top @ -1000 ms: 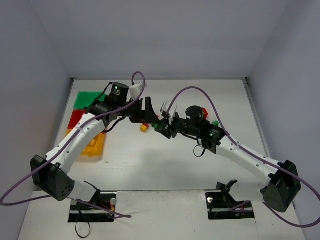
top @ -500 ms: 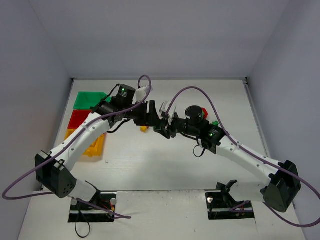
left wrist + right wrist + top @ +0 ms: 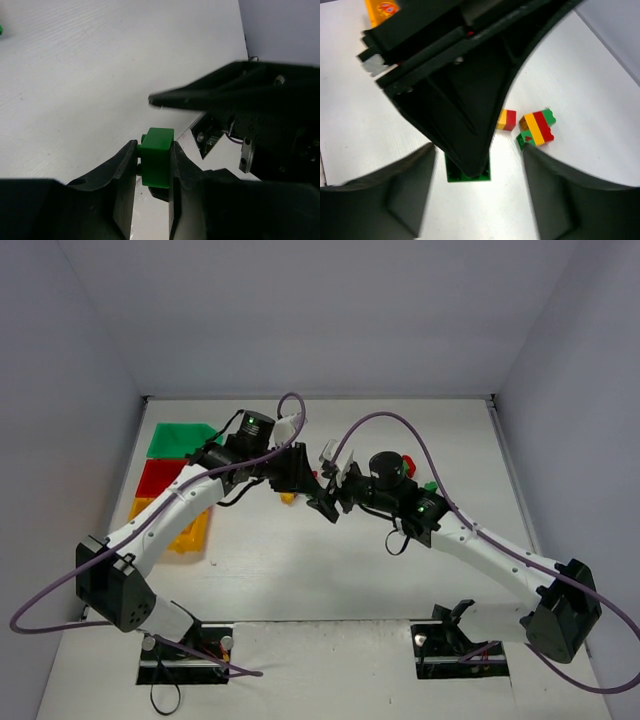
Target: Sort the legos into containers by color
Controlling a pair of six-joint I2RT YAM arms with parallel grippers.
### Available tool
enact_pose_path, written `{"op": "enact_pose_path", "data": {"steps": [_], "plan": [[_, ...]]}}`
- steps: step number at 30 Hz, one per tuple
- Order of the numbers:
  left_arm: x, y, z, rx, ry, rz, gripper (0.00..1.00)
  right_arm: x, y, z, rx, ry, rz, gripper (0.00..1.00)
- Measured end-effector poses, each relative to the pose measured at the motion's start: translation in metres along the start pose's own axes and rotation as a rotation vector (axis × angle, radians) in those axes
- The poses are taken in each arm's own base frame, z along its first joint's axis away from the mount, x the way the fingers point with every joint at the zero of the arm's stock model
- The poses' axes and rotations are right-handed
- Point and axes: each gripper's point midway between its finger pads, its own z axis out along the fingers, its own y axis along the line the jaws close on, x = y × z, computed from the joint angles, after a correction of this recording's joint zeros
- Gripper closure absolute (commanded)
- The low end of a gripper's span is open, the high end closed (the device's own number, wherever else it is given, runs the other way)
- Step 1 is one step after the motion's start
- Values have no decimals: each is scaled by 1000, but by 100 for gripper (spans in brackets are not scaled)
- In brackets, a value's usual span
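Grip state: I see the left gripper [image 3: 152, 150] pinching a green brick [image 3: 157, 161], with one finger pressed on each side face. The brick hangs over the table [image 3: 300, 570], not resting on it.

The right gripper [image 3: 477, 150] is spread. Its fingers [image 3: 395, 200] stand wide apart, and the tip of the left gripper with the green brick sits in the gap between them. I see white table on both sides of the brick, so neither right finger touches it.

Position: in the top view I find both grippers tip to tip over the middle of the table, toward its far side.

Loose bricks: in the right wrist view, a green, red and yellow stack [image 3: 538, 126] lies on the table just beside a smaller red and yellow piece [image 3: 506, 120].

Bins: three stand in a column along the left edge. The green bin [image 3: 178, 439] is farthest, the red bin [image 3: 152, 475] is between, and the yellow bin [image 3: 186, 532] is nearest. All three are well apart from the pinched brick.
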Motion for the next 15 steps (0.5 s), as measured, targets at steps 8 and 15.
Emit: {"op": "enact_pose_path", "data": {"steps": [8, 15], "plan": [[-22, 67, -6, -172, -37, -58, 100, 15, -53, -15, 218, 42, 131, 6], [-102, 184, -72, -547, -271, -167, 100, 50, -124, -58, 550, 98, 333, 0]]}}
